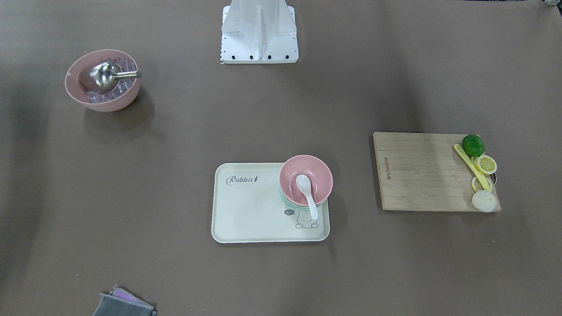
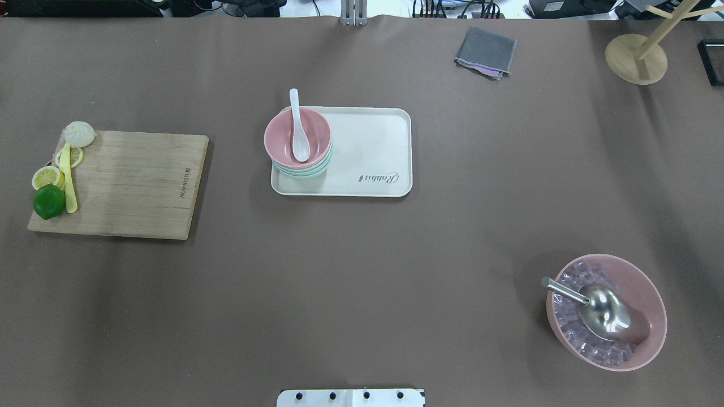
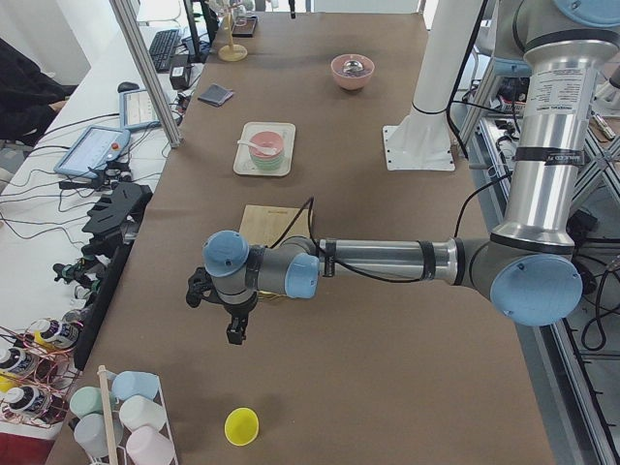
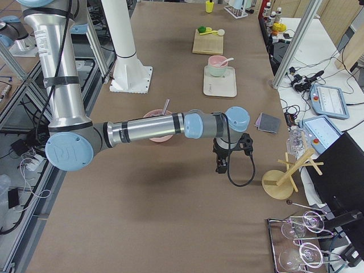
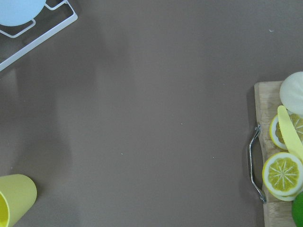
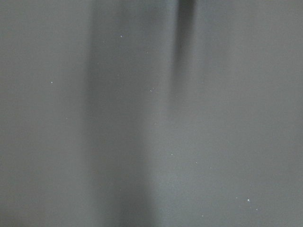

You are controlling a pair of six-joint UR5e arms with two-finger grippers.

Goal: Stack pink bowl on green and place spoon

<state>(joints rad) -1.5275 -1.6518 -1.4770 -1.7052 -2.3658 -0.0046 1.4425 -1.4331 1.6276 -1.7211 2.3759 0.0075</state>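
**Front-facing view:** The pink bowl (image 1: 320,171) sits nested on top of the green bowls (image 1: 290,204). The stack stands at one end of a cream tray (image 1: 246,215) in the middle of the tabletop (image 1: 175,175). The spoon (image 1: 306,188) lies in the pink bowl, with its scoop inside and its handle over the rim on the camera's side. A wooden board (image 1: 417,171) lies well apart at the view's right. A cube bowl (image 1: 74,83), also pink, holds clear cubes and a steel scoop (image 1: 103,75) at upper left.

**Overhead view:** The stack is at the tray's left end, and the spoon handle juts past the far rim. A grey cloth (image 2: 485,52) lies near the far edge.

**Left side view:** The left claw (image 3: 234,329) points down over bare tabletop, near a yellow cup (image 3: 241,425) and well apart from the tray. I cannot tell whether it is spread or pressed together.

**Right side view:** The right claw (image 4: 223,164) hangs over bare tabletop, far from the stack. Again I cannot tell its state.

**Left wrist view:** It shows bare tabletop, the yellow cup at lower left, and the board's edge with lemon slices (image 5: 282,173) at right.

**Right wrist view:** It shows only blurred tabletop.
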